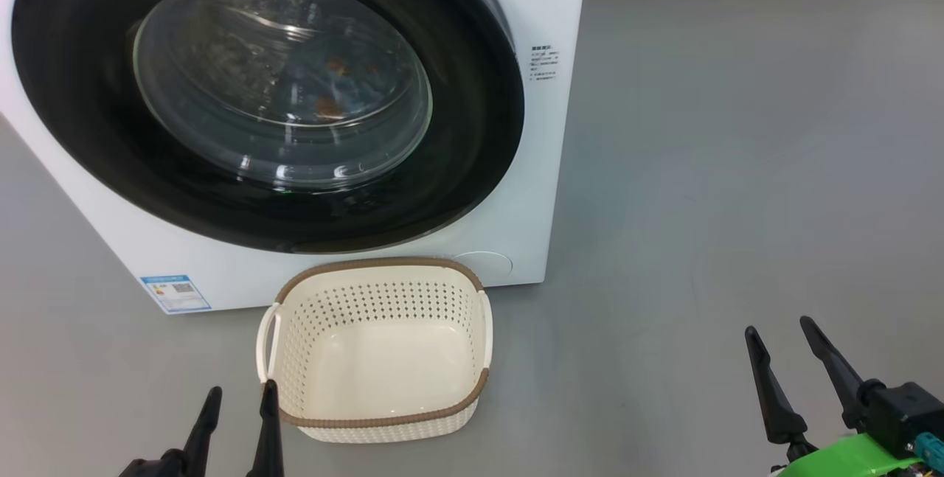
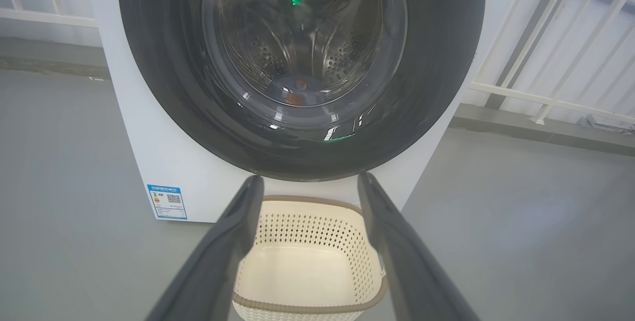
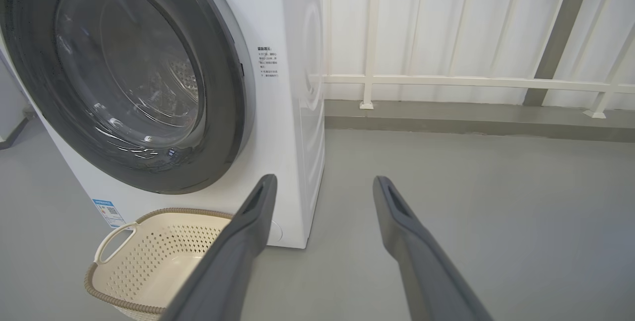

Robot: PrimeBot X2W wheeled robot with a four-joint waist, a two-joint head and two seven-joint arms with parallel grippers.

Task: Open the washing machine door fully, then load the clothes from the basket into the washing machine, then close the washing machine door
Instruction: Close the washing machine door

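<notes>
Grey floor (image 1: 737, 167) carries the white washing machine (image 1: 549, 12); its round door (image 1: 280, 86) sits closed against the front; behind the glass, a bit of the blue clothes (image 1: 332, 90) with orange-brown marks lies low in the drum; at 6 o'clock from the door stands the basket (image 1: 383, 265), its bottom bare, just beside the machine; the left gripper (image 1: 242, 387) hovers at the basket's 8 o'clock, fingers spread, holding nothing; the right gripper (image 1: 778, 324), at 4 o'clock and well apart, is spread too.
</notes>
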